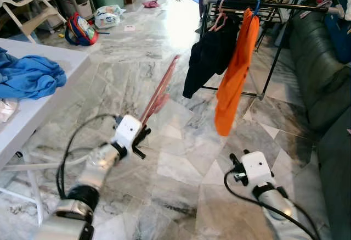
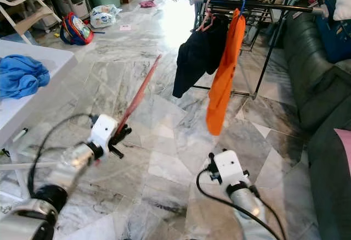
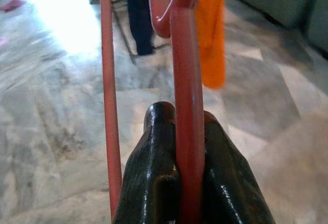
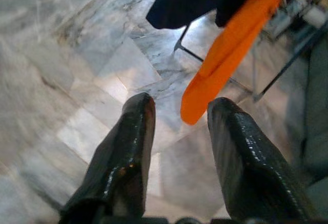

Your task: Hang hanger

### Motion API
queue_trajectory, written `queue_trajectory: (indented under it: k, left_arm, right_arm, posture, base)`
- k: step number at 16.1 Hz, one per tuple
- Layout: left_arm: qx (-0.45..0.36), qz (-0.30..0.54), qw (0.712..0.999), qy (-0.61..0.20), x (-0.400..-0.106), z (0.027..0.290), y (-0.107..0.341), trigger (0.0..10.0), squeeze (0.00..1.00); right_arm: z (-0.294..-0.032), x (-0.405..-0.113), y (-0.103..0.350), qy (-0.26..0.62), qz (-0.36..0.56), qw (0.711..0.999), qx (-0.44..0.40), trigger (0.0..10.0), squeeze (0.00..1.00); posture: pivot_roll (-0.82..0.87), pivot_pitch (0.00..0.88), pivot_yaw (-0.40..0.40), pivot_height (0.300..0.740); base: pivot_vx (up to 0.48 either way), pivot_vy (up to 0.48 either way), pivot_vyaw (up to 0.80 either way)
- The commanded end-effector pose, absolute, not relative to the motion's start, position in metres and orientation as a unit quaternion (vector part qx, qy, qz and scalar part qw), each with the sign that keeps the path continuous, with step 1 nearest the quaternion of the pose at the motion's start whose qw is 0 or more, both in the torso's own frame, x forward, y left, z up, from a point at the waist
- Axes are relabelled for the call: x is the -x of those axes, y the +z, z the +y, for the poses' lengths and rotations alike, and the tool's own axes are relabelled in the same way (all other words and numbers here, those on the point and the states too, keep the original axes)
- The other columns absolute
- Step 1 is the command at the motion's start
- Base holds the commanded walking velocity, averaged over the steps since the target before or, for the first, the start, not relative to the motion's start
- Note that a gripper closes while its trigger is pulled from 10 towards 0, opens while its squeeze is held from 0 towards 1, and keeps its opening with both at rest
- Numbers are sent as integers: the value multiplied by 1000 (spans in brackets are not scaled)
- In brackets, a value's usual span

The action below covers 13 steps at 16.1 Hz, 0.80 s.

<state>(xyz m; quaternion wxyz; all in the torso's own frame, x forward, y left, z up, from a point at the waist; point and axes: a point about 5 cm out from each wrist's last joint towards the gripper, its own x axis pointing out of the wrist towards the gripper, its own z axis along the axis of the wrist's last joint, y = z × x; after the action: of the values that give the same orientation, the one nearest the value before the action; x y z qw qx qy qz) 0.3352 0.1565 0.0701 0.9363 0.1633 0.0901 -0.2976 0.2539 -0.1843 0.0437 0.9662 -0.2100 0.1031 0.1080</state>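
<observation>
I had the left gripper (image 3: 187, 183) pinched tight on one bar of the thin red plastic hanger (image 1: 160, 90), which stuck out ahead of the arm over the grey marble floor (image 1: 181, 168), angled up toward the black metal drying rack (image 1: 274, 1). The hanger was well apart from the rack's rail, where a dark garment (image 1: 211, 56) and a long orange garment (image 1: 236, 75) already hung. My right gripper (image 4: 177, 157) was held low on the right with its fingers spread and nothing between them. A blue cloth (image 1: 27, 75) lay on the white table (image 1: 60, 59) at my left.

To my eye the carry was only partway done. To hang it well, I judged I needed to close in on the rack, raise the left arm above the rail, and turn the wrist so the hook faced down over a bare stretch beside the garments. The grip sat on a narrow bar, so I reckoned the hanger might pivot if I swung quickly; slow motion seemed wise.
</observation>
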Motion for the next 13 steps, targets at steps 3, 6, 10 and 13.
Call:
queue_trajectory:
  k: [3,6,10,13]
  left_arm:
    - [-229,141,867,-418,-318,146,51,10000,0]
    - [-262,159,825,-474,-311,140,45,10000,0]
    - [-286,153,803,-500,-311,132,46,10000,0]
    - [-299,108,801,-508,-314,116,54,10000,0]
  right_arm:
    - [-205,-257,59,132,74,940,305,10000,1000]
    - [-227,-266,94,169,24,893,417,10000,831]
    - [-230,-266,116,256,11,846,467,10000,0]
    - [-229,-267,122,319,22,821,473,10000,0]
  posture:
    - [-70,133,19,740]
    - [-83,138,32,740]
    - [-95,144,38,740]
    - [-100,149,44,740]
  base:
    - [0,0,0]
    - [0,0,0]
    - [0,0,0]
    - [0,0,0]
